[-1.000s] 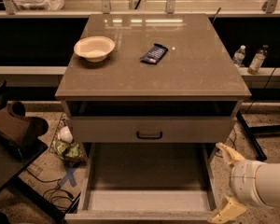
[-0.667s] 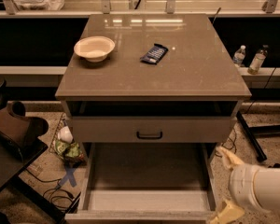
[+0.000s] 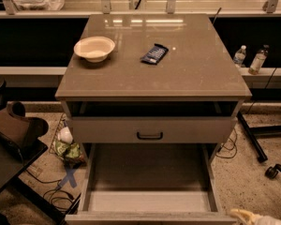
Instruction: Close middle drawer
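The middle drawer (image 3: 150, 175) stands pulled far out, wide and deep, grey-beige with a pale floor. Its front right corner sits just left of the gripper (image 3: 247, 216), nearly level with it.

The tabletop (image 3: 187, 74) is smooth and glossy, mirroring lights at upper centre; the bowl (image 3: 94, 48) looks matt, the packet (image 3: 154, 54) shiny. The middle drawer (image 3: 150, 203) has a pale matt floor. At the lower right edge, the pincer (image 3: 243, 215) looks like pale smooth plastic, beside rough speckled ground (image 3: 253, 182)

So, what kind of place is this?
Probably a lab or workshop: loose cables on the floor, a caster, bottles on a ledge. The gripper is at bottom right, by the open middle drawer.
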Controlling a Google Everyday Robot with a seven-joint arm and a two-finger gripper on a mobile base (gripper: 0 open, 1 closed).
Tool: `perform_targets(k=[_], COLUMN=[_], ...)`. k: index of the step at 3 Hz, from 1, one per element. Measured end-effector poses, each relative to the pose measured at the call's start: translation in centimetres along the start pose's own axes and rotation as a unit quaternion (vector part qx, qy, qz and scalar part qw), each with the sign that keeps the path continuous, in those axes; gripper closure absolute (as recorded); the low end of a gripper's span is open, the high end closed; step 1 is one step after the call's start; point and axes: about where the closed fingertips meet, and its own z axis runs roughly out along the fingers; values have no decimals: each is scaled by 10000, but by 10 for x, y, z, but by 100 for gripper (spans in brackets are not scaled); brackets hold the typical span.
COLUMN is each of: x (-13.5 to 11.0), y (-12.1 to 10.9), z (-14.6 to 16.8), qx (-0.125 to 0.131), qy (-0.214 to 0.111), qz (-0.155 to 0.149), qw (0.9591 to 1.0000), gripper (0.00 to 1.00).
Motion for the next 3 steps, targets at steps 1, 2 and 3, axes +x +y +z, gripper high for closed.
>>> perform_targets(k=[1,2,3], x=[40,58,58], y=[25,49,50], z=[27,55,56], qx=[-210,-548,-561], qy=[-129,-148,-163], qz=[55,87,94], qw=[9997,9983,9982], gripper=[71,95,100])
